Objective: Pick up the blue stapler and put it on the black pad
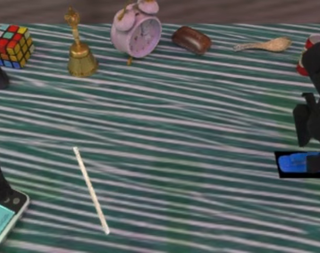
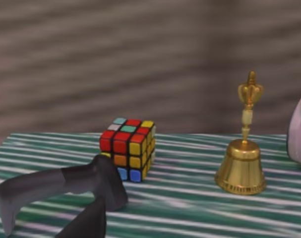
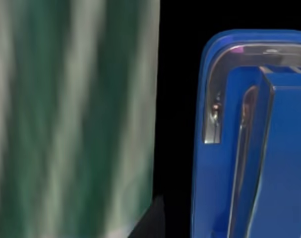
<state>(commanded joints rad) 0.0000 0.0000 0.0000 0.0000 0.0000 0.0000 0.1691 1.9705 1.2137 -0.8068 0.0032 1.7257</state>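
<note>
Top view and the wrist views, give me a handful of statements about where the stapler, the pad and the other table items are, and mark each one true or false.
1. The blue stapler lies over the black pad at the table's right edge. True.
2. The right arm's tool is right over the stapler. True.
3. The pink alarm clock stands between the gold bell and the brown object. True.
4. The Rubik's cube sits at the table's right. False: it is at the far left.
5. The white straw lies across the pad. False: it lies apart, left of centre.
6. The left arm's tool holds the bell. False: it is near the cube.
</note>
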